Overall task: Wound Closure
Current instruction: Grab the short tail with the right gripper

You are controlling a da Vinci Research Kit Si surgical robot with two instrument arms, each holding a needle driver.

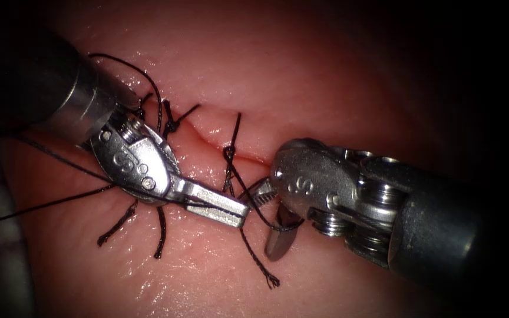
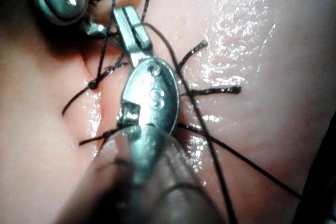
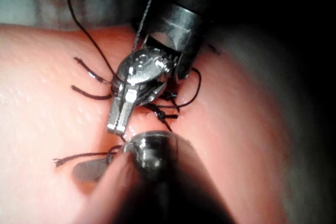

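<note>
The left tool (image 1: pixel 231 213) has its jaws closed on the thread (image 1: pixel 60 202) over the tissue (image 1: pixel 337 88) just below the cut (image 1: pixel 219 136), while the right tool (image 1: pixel 269 218) spreads its jaws wide astride a strand near the knot (image 1: pixel 228 153), gripping nothing; no needle is identifiable.

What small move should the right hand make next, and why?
Probably close the right hand on the short tail, perhaps to pull it through the loop and tie the knot: its jaws stand open astride the strand below the knot, while the left hand, seemingly shut on the thread, holds it taut over the tissue.
</note>
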